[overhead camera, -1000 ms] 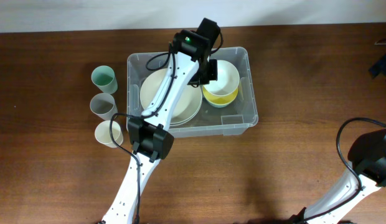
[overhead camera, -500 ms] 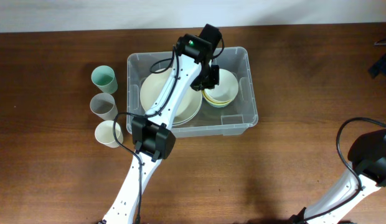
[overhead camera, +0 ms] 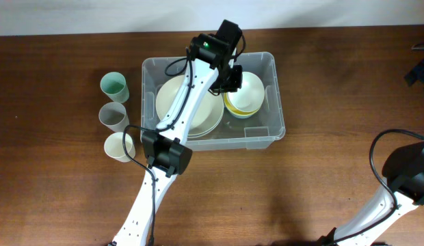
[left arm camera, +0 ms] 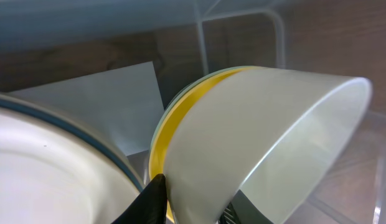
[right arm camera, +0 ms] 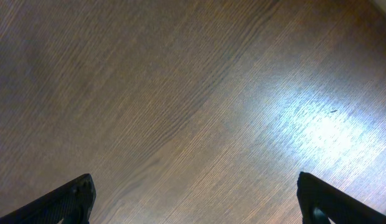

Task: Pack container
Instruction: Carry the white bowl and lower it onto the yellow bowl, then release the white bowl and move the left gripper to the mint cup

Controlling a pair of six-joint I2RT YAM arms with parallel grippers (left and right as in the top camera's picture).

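The container (overhead camera: 273,131) is a large clear bin at the table's middle; its wall (left arm camera: 243,25) and white base label (left arm camera: 87,99) show in the left wrist view. It holds a stack of cream plates (overhead camera: 208,113) on the left and a yellow bowl (overhead camera: 239,109) on the right. My left gripper (overhead camera: 232,78) reaches into the bin and is partly open at the wall of a white bowl (overhead camera: 252,89). In the left wrist view the fingers (left arm camera: 190,202) are partly open at the white bowl (left arm camera: 261,137), which is tilted inside the yellow bowl (left arm camera: 174,124), beside the plates (left arm camera: 50,162). My right gripper (right arm camera: 196,205) is open over bare wood.
Three cups stand in a column left of the bin: green (overhead camera: 114,87), grey (overhead camera: 114,116), cream (overhead camera: 120,147). The right arm's base (overhead camera: 403,171) is at the lower right. A dark object (overhead camera: 420,72) sits at the right edge.
My left gripper opened partway and shifted slightly. The container has slid a little to the right. The right arm has not moved.
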